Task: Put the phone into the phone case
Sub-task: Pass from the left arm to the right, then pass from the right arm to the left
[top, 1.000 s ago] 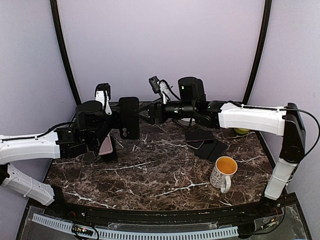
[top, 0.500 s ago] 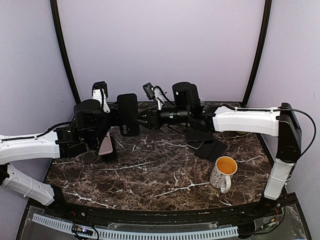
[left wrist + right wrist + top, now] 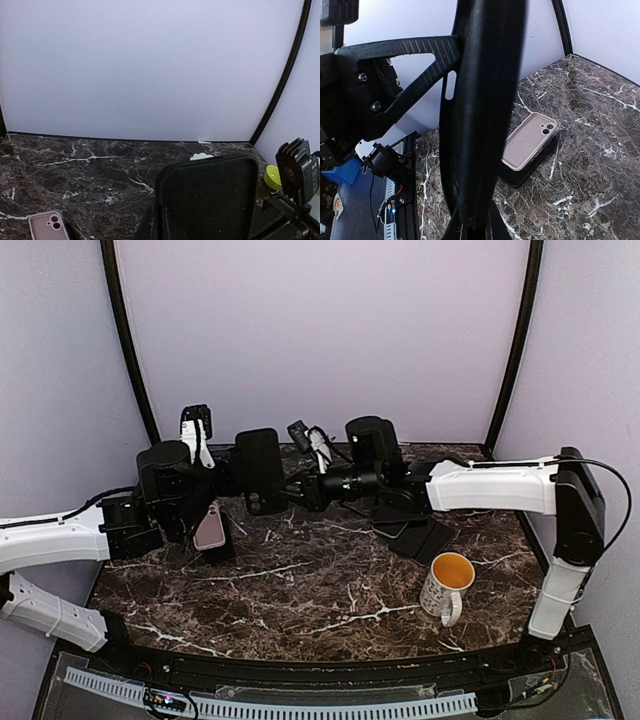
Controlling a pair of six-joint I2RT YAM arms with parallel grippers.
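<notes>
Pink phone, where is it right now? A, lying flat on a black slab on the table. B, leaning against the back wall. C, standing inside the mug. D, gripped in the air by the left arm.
A: the pink phone lies camera side up on a black slab on the marble table; what the jaws hold aloft is the black case.

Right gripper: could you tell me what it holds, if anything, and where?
The right gripper pinches one long edge of the black phone case; the left gripper holds the opposite edge.
</notes>
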